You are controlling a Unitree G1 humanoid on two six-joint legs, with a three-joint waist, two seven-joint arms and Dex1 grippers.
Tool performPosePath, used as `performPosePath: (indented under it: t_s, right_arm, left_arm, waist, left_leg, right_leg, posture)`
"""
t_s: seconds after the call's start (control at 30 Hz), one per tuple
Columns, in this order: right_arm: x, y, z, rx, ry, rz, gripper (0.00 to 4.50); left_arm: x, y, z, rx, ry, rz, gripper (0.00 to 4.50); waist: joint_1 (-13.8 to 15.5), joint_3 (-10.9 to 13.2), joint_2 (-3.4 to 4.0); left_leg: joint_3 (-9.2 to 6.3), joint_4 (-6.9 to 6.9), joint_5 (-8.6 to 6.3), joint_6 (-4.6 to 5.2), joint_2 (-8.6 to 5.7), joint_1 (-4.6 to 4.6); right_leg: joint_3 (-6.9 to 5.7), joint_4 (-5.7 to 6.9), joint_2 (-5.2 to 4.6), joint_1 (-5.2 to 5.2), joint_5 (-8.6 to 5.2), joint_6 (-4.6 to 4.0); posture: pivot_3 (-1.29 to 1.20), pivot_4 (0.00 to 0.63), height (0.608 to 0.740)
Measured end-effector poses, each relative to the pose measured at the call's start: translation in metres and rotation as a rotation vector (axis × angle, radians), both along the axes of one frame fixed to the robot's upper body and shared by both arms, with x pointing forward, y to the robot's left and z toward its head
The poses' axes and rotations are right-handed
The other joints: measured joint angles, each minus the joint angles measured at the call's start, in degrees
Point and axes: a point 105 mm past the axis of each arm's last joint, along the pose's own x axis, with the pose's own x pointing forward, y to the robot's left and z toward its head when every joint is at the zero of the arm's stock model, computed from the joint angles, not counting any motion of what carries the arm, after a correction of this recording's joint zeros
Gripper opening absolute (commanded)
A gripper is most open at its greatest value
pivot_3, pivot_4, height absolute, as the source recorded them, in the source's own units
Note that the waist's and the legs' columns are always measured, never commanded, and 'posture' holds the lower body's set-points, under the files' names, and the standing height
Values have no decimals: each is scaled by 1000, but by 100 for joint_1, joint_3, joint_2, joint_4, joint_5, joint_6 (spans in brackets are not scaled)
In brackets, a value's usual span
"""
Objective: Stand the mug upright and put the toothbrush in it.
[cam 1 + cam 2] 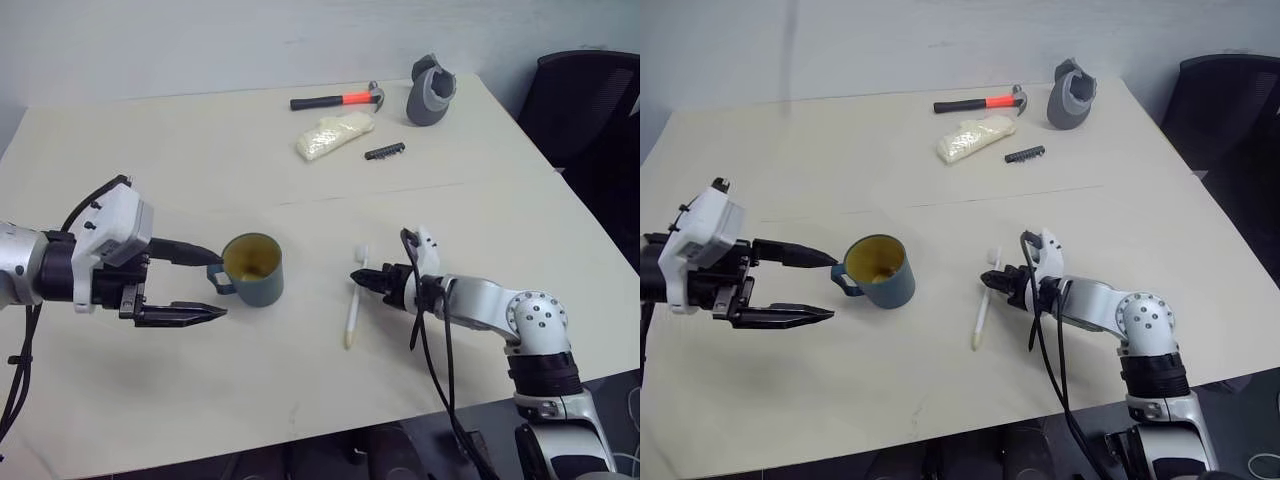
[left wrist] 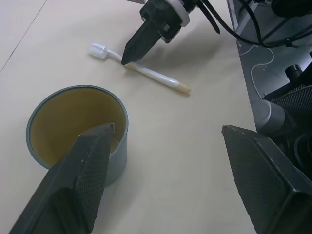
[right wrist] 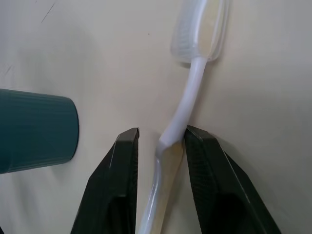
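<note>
The dark teal mug stands upright on the cream table, its yellowish inside showing and its small handle turned toward my left gripper. That gripper hovers open beside the handle, one finger on each side of it, apart from the mug. To the right of the mug the white toothbrush lies flat on the table, bristle head pointing away from me. My right gripper has its two black fingers closed in around the toothbrush's neck, just behind the head. The mug's wall is about a mug's width to the left of it.
At the far side of the table lie a red-and-black hammer, a white packet, a small black strip and a grey cup-shaped object. A black chair stands past the table's right edge.
</note>
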Motion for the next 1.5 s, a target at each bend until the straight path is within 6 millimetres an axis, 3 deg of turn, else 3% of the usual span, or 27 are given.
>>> performPosePath:
  t_s: [0.07,0.23,0.37,0.43,0.53,0.63,0.73,0.83,0.93,1.07,1.2,1.27,1.4,1.5]
  right_arm:
    - [0,1,-1,5,-2,3,290]
    - [1,2,0,-6,-27,22,264]
    - [13,-8,16,-83,-166,24,264]
    - [25,-13,42,-110,-318,6,264]
    - [32,1,105,-56,-605,39,264]
    - [24,31,159,69,-839,133,264]
    - [15,66,192,223,-956,209,264]
    - [14,90,197,228,-1010,260,264]
    - [8,116,187,198,-1044,344,264]
    - [5,129,170,136,-1075,399,264]
    - [4,131,138,87,-1041,444,1239]
    - [3,131,129,88,-1018,459,1944]
    - [-7,125,134,85,-1070,494,3257]
    - [-15,103,137,20,-1108,568,4333]
  left_arm:
    - [1,-1,-2,-2,5,0,3766]
    - [2,-1,-1,-3,0,4,3766]
    - [3,1,-3,-13,-1,29,3766]
    - [4,6,-4,-37,10,72,3766]
    - [3,13,-3,-91,20,139,3766]
    - [3,22,0,-173,26,220,3766]
    - [0,27,1,-235,39,277,3766]
    - [-3,32,1,-240,40,314,3766]
    - [-5,35,2,-233,27,340,3766]
    - [-6,37,4,-238,15,358,3766]
    - [-8,37,6,-231,-3,368,3766]
    - [-9,37,5,-227,1,367,3766]
    - [-8,37,5,-228,-6,367,3766]
    - [-6,40,6,-234,-11,377,3766]
  waist:
    - [1,0,0]
    - [39,0,0]
    - [64,4,7]
    - [58,9,16]
    - [22,10,16]
    - [3,10,16]
    - [3,9,16]
    - [21,8,14]
    - [31,6,9]
    - [20,5,9]
    - [-2,6,9]
    - [-7,6,10]
    - [-12,6,10]
    - [29,6,10]
  left_leg:
    - [3,0,0,0,0,0]
    - [6,1,-2,2,-4,-12]
    - [4,16,0,8,-15,-61]
    - [4,25,4,15,-28,-100]
    - [8,20,6,14,-43,-113]
    - [24,13,8,10,-41,-117]
    - [33,17,8,10,-41,-117]
    - [37,20,9,14,-39,-117]
    - [38,20,9,16,-40,-118]
    - [38,20,9,16,-47,-117]
    - [40,20,10,13,-56,-116]
    - [42,20,11,11,-57,-116]
    - [41,19,12,8,-56,-112]
    - [43,21,12,8,-60,-113]
  right_leg:
    - [2,1,1,-2,0,0]
    - [4,3,-2,-15,0,0]
    - [3,11,-11,-57,3,6]
    - [5,19,-19,-98,8,13]
    - [2,19,-10,-119,8,13]
    - [3,31,-9,-141,6,10]
    - [3,39,-17,-142,6,10]
    - [0,47,-32,-142,6,11]
    - [-2,52,-35,-142,6,11]
    - [-7,52,-31,-142,6,11]
    - [-7,51,-28,-143,6,10]
    - [-6,51,-27,-143,6,10]
    - [-6,52,-25,-143,5,8]
    - [-7,50,-29,-141,5,9]
  posture:
    - [0,150,740]
    - [0,150,740]
    - [0,150,740]
    - [0,150,740]
    - [0,150,740]
    - [0,150,740]
    - [0,150,740]
    - [0,150,740]
    - [0,150,740]
    - [0,150,740]
    - [0,150,740]
    - [0,150,740]
    - [0,150,740]
    - [0,150,740]
